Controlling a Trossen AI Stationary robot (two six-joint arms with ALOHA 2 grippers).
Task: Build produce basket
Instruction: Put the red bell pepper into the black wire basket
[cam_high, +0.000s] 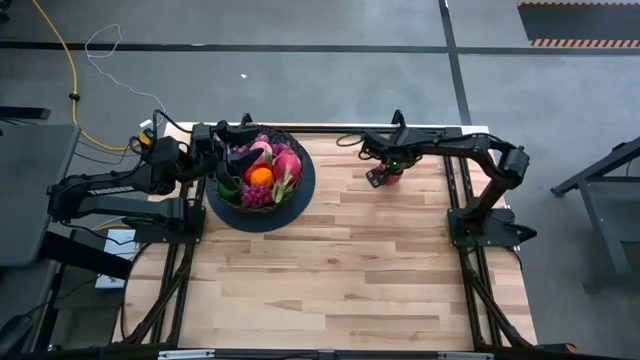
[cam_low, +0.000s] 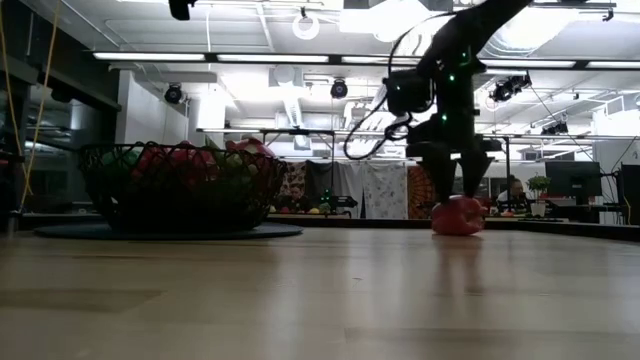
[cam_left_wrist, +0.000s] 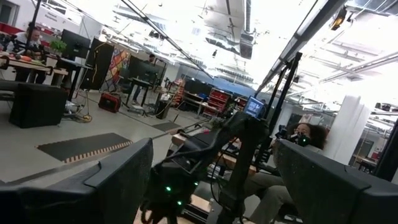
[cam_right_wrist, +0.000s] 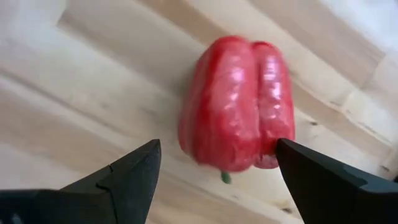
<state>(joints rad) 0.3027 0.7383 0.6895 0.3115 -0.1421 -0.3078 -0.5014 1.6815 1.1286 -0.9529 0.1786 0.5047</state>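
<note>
High view: the pepper (cam_high: 389, 177) lies near the table's (cam_high: 340, 280) far edge, under the right gripper (cam_high: 384, 174); the full basket (cam_high: 262, 168) and left gripper (cam_high: 228, 160) sit well apart.

Low view: nothing between.

Right wrist view: fingers apart, straddling the pepper; probably light, glossy, slippery. Best gripped across its middle.

This is a big open robotics lab or workshop, industrial in feel. Overhead run exposed ducts (cam_left_wrist: 245, 28) and long strip lights (cam_low: 300, 57). The floor (cam_high: 300, 25) is bare grey concrete with a yellow cable (cam_high: 70, 70) trailing across it. Farther back stand monitors (cam_left_wrist: 74, 43) on workbenches, red tool cabinets (cam_left_wrist: 217, 99), and a seated person (cam_left_wrist: 305, 134) near the rig's wooden desk (cam_high: 330, 270).
</note>
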